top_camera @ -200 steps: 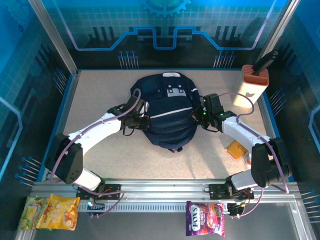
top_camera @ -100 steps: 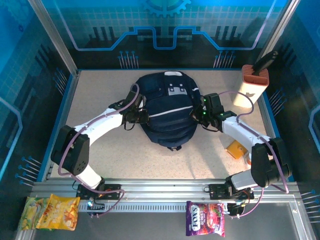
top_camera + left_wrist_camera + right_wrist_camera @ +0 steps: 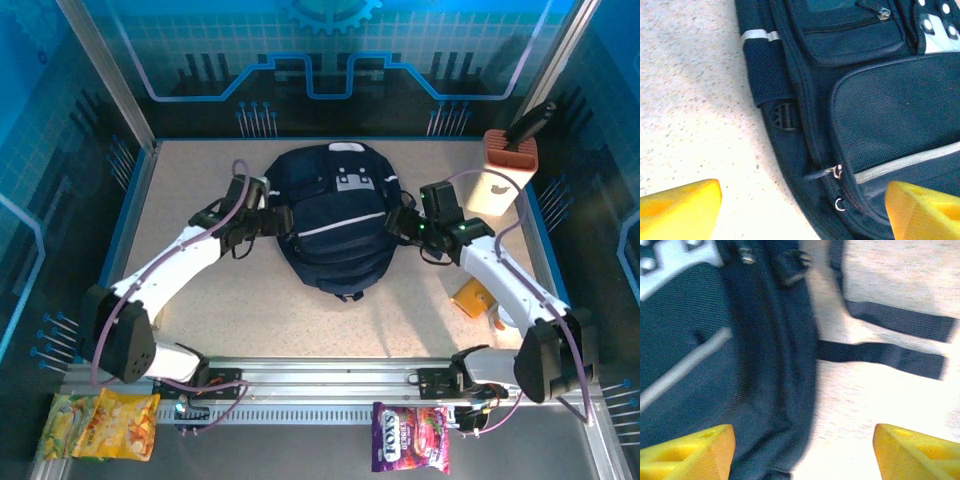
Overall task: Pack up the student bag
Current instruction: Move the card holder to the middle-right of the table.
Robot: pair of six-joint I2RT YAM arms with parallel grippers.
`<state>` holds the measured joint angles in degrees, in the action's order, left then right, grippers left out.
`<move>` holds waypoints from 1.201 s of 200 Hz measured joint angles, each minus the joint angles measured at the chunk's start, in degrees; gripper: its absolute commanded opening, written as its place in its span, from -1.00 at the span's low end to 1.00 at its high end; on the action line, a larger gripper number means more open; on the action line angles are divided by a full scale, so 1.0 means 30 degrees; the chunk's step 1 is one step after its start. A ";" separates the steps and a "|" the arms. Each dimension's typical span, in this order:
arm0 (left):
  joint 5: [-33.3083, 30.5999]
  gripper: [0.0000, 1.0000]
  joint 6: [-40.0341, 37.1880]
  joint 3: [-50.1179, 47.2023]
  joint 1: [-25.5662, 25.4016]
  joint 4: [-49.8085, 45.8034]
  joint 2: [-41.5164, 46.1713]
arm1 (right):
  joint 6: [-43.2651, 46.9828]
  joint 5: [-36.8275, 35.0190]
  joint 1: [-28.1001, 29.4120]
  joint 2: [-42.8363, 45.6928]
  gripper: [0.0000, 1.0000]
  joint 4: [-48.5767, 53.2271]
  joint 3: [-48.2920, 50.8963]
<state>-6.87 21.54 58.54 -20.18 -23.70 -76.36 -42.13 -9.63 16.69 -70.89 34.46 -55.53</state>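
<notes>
You have one student bag (image 3: 330, 225) lying flat in the middle of the desk (image 3: 200, 300). Your left pincer (image 3: 283, 222) hovers at its left edge, your right pincer (image 3: 396, 222) at its right. Both stand spread wide, holding nothing. Three snack packets (image 3: 410, 437) lie beyond the front rail.

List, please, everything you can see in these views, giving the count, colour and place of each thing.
student bag: one, dark navy with thin white stripes, lying in the middle of the table.
holder: one, white with an orange-brown top and a black item sticking out, at the table's far right.
small box: one, orange, on the table beside the right arm.
yellow packets: apparently two, overlapping, in front of the rail, near left.
purple packet: one, in front of the rail, right of centre.
table: one, speckled beige.
left hand: one, yellow fingertips, open, at the bag's left edge.
right hand: one, yellow fingertips, open, at the bag's right edge.
</notes>
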 measured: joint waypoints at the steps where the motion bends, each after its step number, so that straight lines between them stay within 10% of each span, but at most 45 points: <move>1: 0.0000 0.85 0.0015 -0.0029 0.0015 -0.0007 0.0044 | 0.0000 -0.0131 -0.0015 0.0036 0.49 0.0117 0.0022; 156: 0.0605 0.99 -0.0240 -0.0663 0.0321 -0.0510 0.2266 | 0.1290 -0.3155 -0.6521 -0.2528 0.42 0.3133 0.3337; 240: 0.0947 0.98 -0.0226 -0.0889 0.0328 -0.0393 0.2259 | 0.3388 -0.1355 -0.6273 -0.6135 0.14 0.1996 0.2295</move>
<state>-4.03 20.86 55.88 -19.20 -24.88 -69.58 -31.97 -13.69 -2.13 -89.30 40.45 -48.64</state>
